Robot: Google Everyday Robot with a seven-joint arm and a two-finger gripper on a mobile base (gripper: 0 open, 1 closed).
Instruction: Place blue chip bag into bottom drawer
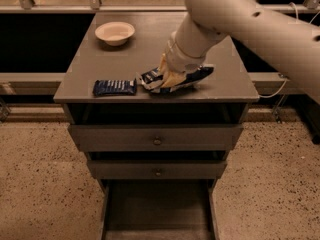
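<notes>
The blue chip bag [199,76], dark blue with white patches, lies on the grey cabinet top [145,49] near its front edge, right of centre. My gripper [169,77] comes down from the upper right and is closed on the bag's middle, covering part of it. The bottom drawer [157,206] is pulled out below the cabinet, a plain grey tray with low side walls and nothing in it.
A flat dark blue bar-shaped packet [114,87] lies just left of the bag. A pale bowl [115,32] stands at the back left of the top. Two knobbed drawers [157,140] are closed above the open one. Speckled floor surrounds the cabinet.
</notes>
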